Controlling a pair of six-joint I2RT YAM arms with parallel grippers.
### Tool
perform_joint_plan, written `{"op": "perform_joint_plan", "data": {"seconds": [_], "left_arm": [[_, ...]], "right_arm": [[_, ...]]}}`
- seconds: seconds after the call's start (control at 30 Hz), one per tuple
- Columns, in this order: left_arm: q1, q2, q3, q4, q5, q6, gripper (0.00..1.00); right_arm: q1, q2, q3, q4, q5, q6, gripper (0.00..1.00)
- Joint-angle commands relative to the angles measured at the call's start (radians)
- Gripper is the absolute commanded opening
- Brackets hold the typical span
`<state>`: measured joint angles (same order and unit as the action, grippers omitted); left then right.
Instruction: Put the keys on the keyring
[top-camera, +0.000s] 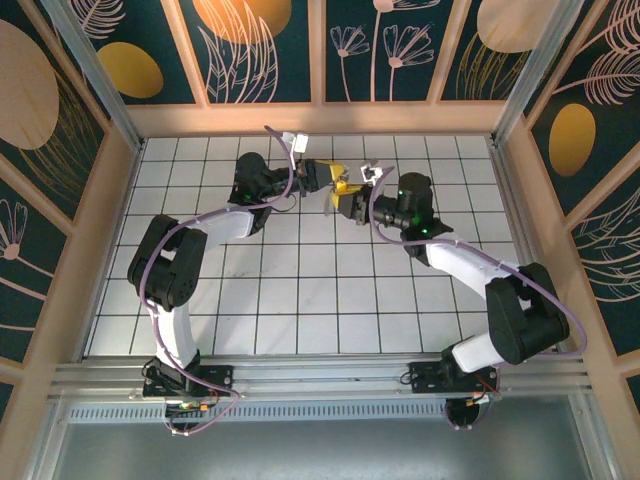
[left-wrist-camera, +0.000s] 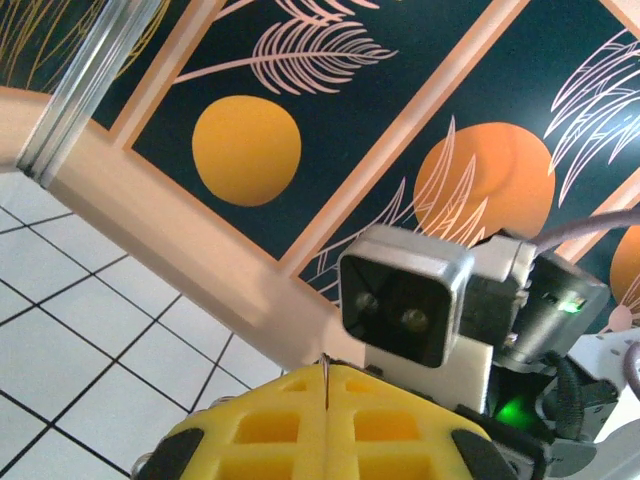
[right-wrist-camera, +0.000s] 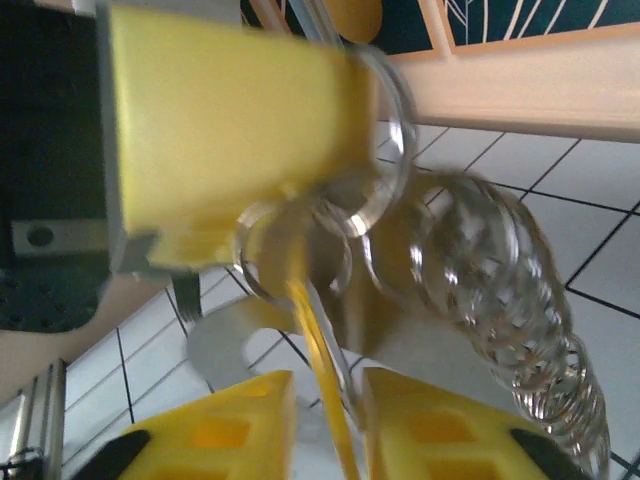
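Keyring (right-wrist-camera: 500, 290) hangs clamped in L gripper (left-wrist-camera: 327, 385); R gripper (right-wrist-camera: 330, 385) jaws slightly apart around key (right-wrist-camera: 312, 335).

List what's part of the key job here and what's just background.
Job:
- keyring, a chain of rings hanging at the left gripper tip
- key, a blurred yellowish strip in the gap between the right gripper fingers

Background:
- tiled table
- painted wall panels

The keyring (right-wrist-camera: 480, 260) is motion-blurred, its coils cut off at the lower right edge.
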<state>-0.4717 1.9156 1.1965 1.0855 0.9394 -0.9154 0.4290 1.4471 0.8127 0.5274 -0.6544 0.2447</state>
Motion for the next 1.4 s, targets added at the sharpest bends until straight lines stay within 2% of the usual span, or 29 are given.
{"op": "perform_joint_plan", "data": {"seconds": [0.0,0.27,0.4,0.57,0.9,1.37], "left_arm": [[-0.005,-0.016,0.008,0.082,-0.018,-0.012,0.0],[-0.005,-0.01,-0.003,0.091,-0.018,-0.011,0.0],[-0.005,-0.002,-0.008,0.106,-0.019,-0.021,0.0],[-0.005,-0.001,-0.018,0.121,-0.028,-0.031,0.0],[-0.005,-0.004,-0.035,0.163,-0.043,-0.071,0.0],[-0.005,0.003,-0.028,0.182,-0.047,-0.09,0.0]], "right_arm": [[-0.051,-0.068,-0.051,0.048,-0.062,0.053,0.32],[-0.137,-0.262,-0.115,0.007,-0.026,0.077,0.4],[-0.141,-0.278,-0.075,0.01,0.004,0.112,0.41],[-0.155,-0.202,-0.019,0.105,0.04,0.266,0.41],[-0.159,0.0,0.012,0.447,-0.028,0.622,0.41],[-0.074,0.07,0.053,0.487,-0.016,0.636,0.41]]}}
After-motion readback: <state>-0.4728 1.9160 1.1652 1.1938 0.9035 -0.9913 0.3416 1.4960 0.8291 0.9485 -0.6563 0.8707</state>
